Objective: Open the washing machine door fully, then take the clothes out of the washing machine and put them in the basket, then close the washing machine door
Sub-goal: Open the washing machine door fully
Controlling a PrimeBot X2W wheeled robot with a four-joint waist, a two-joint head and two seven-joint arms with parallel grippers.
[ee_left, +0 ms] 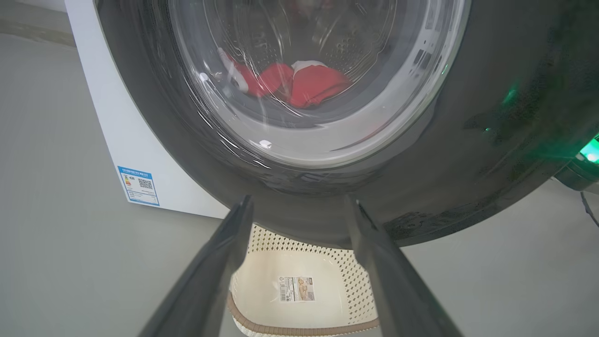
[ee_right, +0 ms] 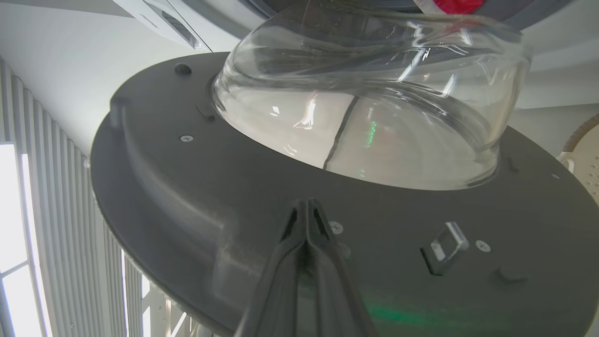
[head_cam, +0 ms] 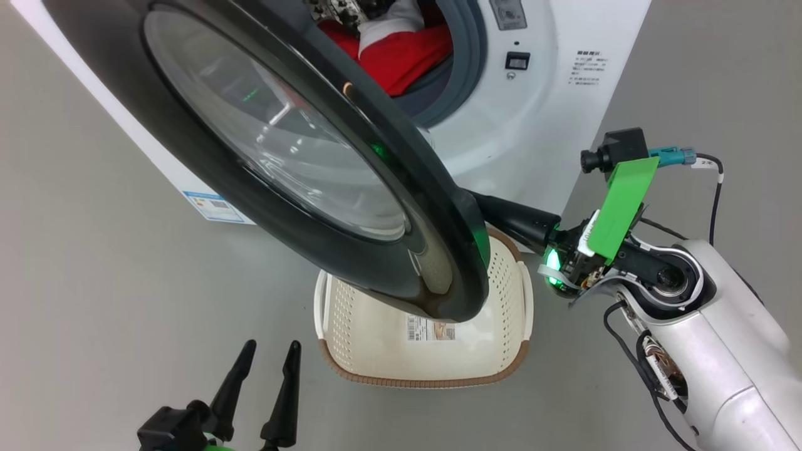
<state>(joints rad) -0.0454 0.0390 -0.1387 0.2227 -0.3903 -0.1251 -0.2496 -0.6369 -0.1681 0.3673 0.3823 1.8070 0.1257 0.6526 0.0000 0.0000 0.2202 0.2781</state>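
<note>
Head above; wrists close beside door (head_cam: 276, 131)

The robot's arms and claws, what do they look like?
The left claw has two long, tapering matte-black fingers on a black base with a green edge. The right claw has the same dark fingers. Its wrist carries a flat bright-green plate, a small black camera with a teal plug, a green light and thin black cables; the forearm shell is glossy white.

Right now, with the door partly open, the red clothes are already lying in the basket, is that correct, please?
Not quite: the clothes lie inside the washing machine, as the head view shows; the door is partly open, and the basket holds none.
</note>
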